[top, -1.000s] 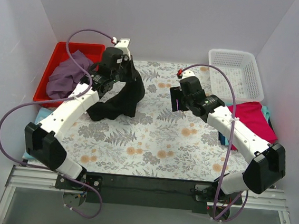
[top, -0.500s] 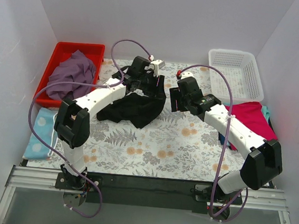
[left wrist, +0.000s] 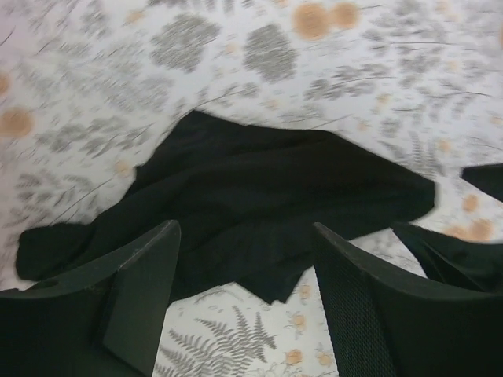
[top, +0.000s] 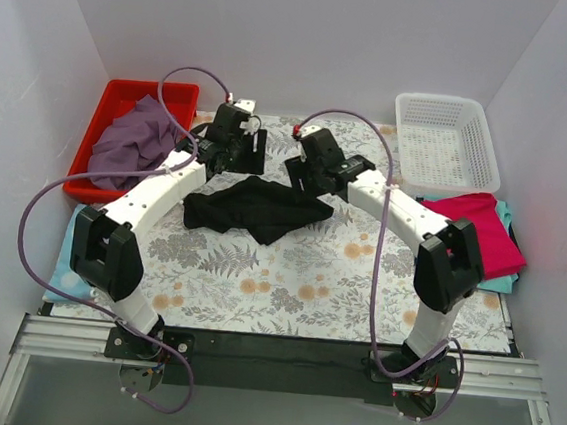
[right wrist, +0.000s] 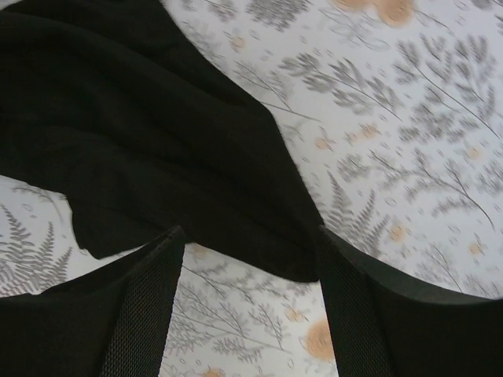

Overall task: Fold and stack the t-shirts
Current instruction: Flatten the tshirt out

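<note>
purple t-shirt (top: pixel 129 142) in red bin (top: pixel 175 92), far-left corner | my left jaws: released, empty | black t-shirt (top: pixel 259 210) crumpled, centre toward far edge of surface (top: pixel 287 283) | my right jaws: released, empty | risk: bunched cloth, so I may pinch several layers and skew the fold

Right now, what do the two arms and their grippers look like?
Both the left arm and right arm have white links with bulky black joints. A thin purple cable loops along each. The left gripper and right gripper have broad black fingers with finely textured inner faces.
</note>
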{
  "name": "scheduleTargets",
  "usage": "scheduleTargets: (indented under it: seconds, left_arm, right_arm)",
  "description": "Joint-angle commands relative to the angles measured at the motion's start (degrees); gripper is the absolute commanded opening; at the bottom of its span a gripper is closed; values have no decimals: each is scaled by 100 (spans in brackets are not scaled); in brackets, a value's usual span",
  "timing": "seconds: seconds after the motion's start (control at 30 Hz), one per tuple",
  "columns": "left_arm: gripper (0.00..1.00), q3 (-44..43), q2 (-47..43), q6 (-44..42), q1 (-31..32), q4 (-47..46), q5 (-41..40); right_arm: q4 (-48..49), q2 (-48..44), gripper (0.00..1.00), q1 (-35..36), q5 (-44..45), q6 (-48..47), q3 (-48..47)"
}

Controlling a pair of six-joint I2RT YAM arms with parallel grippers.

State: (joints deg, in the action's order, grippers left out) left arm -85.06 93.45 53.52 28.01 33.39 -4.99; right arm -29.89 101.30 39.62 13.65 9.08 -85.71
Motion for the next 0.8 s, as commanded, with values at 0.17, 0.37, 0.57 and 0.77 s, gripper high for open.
scheduleTargets:
  seconds: [0.17, 0.37, 0.57, 0.77]
  left_arm:
    - [65, 78, 630, 844, -752, 1116, -582]
    - [62, -134, 1096, 1152, -1253, 1573, -353]
    - [60, -152, 1465, 1266, -1632, 1821, -222]
    - [58, -99, 1632, 1389, -1817, 1821, 42]
  right_arm:
    - [-184, 1621, 73, 468, -1540, -539, -1773]
    - [-131, 2016, 72, 740, -2006, -732, -2002]
    - [-79, 2359, 70, 987, -2033, -768, -2248]
    - [-35, 2755, 70, 987, -1857, -732, -2362]
